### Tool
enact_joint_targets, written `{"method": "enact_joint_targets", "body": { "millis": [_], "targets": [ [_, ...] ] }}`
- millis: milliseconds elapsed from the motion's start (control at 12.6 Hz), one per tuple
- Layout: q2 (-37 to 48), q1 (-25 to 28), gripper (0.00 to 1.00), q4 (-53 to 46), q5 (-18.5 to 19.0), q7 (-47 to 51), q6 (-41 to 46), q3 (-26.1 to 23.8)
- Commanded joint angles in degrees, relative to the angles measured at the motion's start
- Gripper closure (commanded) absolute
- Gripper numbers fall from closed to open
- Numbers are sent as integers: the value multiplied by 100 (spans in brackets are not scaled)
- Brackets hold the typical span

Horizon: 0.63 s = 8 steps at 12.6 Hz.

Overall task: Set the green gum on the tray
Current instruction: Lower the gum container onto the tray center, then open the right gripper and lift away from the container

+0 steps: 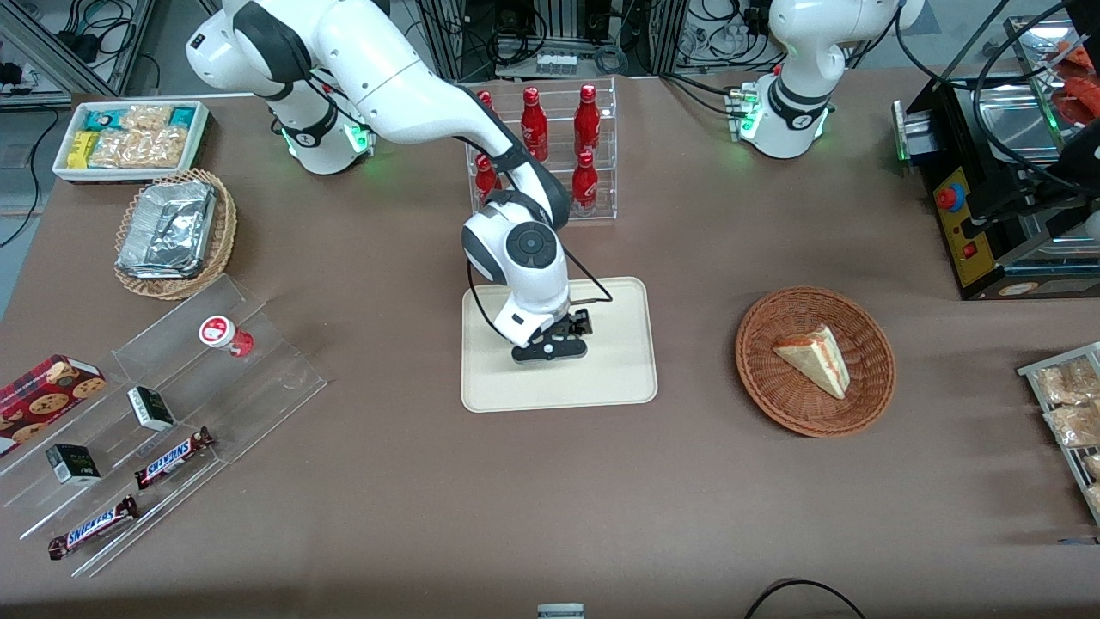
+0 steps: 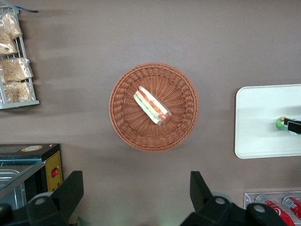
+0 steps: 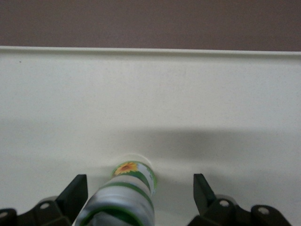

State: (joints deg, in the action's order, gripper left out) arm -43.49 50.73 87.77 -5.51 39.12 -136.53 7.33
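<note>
So the claw (image 1: 557,347) is hanging low over the tray (image 1: 619,378), fingers (image 3: 73,190) spread wide apart, not gripping anything. The green gum (image 3: 126,197) is standing upright on the tray between them, base touching the cream surface. The tray is sitting mid-worktop (image 1: 430,481).

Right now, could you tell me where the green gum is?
The green gum stands on the tray, between the open fingers of the gripper, mid-table.

Brown table (image 1: 705,481) carries tray (image 1: 619,378), sandwich basket (image 1: 868,404), bottle rack (image 1: 601,202).
</note>
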Motion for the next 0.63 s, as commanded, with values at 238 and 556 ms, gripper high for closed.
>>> {"method": "enact_joint_targets", "body": {
  "millis": [238,556],
  "targets": [
    [243,-28,0,-85,-161,17,178,-4],
    [901,-396,0,-67,-179,-561,985,-4]
  ]
}}
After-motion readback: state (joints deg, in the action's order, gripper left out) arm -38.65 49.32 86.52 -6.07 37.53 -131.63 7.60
